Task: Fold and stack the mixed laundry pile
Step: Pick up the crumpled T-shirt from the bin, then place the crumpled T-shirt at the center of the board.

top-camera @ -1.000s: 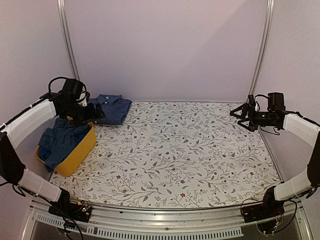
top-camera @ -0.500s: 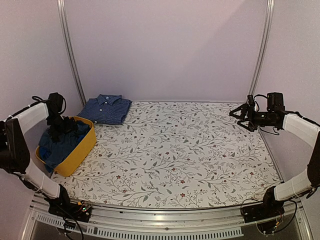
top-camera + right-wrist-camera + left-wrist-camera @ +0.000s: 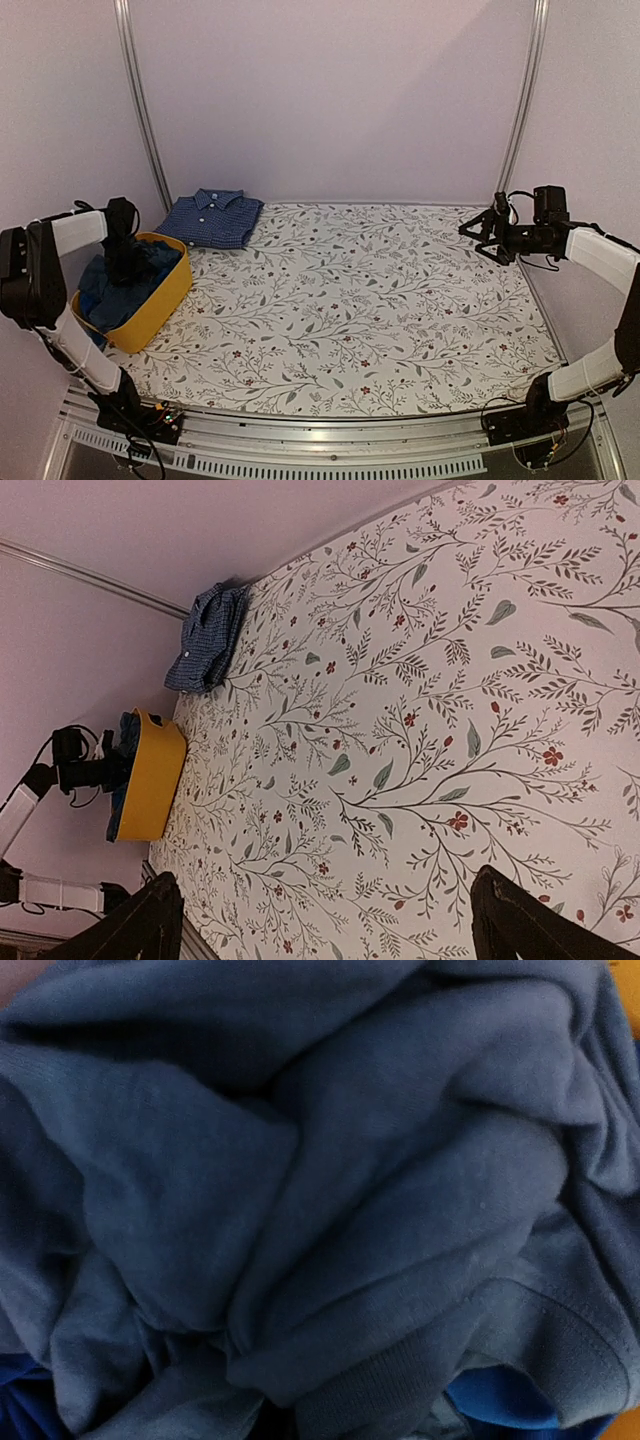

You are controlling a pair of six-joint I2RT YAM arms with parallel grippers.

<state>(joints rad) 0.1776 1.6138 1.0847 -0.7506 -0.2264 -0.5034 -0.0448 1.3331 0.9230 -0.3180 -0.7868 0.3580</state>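
- The dark navy-teal piece [image 3: 350,1210] lay crumpled in deep, soft folds inside the yellow tub [image 3: 160,300], filling it about to the rim, with a ribbed hem showing.
- The royal-blue piece [image 3: 495,1400] sat under it in the tub, with only slivers showing at the heap's edge.
- The fine-checked blue collared shirt [image 3: 212,218] lay folded flat, collar visible, just behind the tub and outside it.

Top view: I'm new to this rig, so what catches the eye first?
A yellow tub at the left edge, stuffed with blue clothes, the left arm down in it. A folded checked shirt lies behind it; the right gripper hovers open at far right.
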